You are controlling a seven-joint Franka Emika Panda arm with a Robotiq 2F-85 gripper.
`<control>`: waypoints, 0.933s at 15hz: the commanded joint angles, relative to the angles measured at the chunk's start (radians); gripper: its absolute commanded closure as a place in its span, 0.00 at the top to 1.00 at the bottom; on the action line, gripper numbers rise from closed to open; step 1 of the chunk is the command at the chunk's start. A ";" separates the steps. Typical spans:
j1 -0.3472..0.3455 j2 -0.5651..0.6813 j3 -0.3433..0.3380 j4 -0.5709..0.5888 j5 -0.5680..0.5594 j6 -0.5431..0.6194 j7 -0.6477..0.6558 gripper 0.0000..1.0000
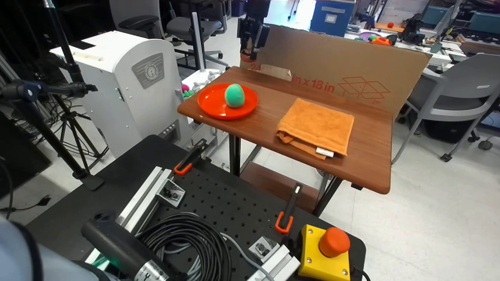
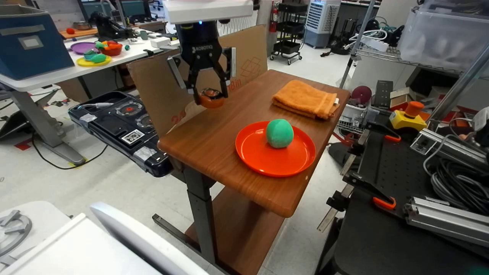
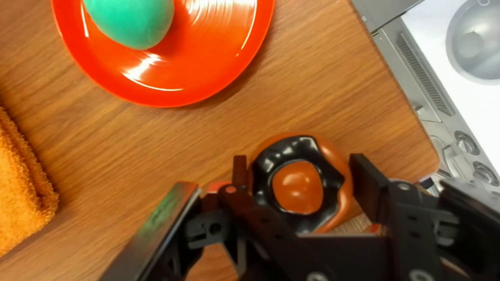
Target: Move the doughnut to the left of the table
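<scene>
The doughnut (image 3: 297,187) is a toy ring with glossy black icing on an orange-brown base. My gripper (image 2: 211,94) is shut on the doughnut (image 2: 212,102), one finger on each side. It holds the doughnut in the air over the far edge of the reddish-brown table (image 2: 217,133). The doughnut (image 1: 247,56) also shows under the gripper, before the cardboard, in an exterior view. In the wrist view the table (image 3: 187,144) lies below it, with a table corner to the right. The fingers and gripper body hide the doughnut's lower part there.
An orange-red plate (image 2: 267,164) with a green ball (image 2: 280,133) on it stands at one end of the table. A folded orange cloth (image 2: 305,97) lies toward the other end. A cardboard panel (image 1: 336,58) stands along the table's far edge.
</scene>
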 commanded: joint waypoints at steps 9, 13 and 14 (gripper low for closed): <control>-0.003 0.167 -0.010 0.140 0.010 -0.066 -0.026 0.40; -0.006 0.188 -0.012 0.172 0.010 -0.091 -0.022 0.96; -0.008 0.187 -0.011 0.176 0.014 -0.101 -0.019 1.00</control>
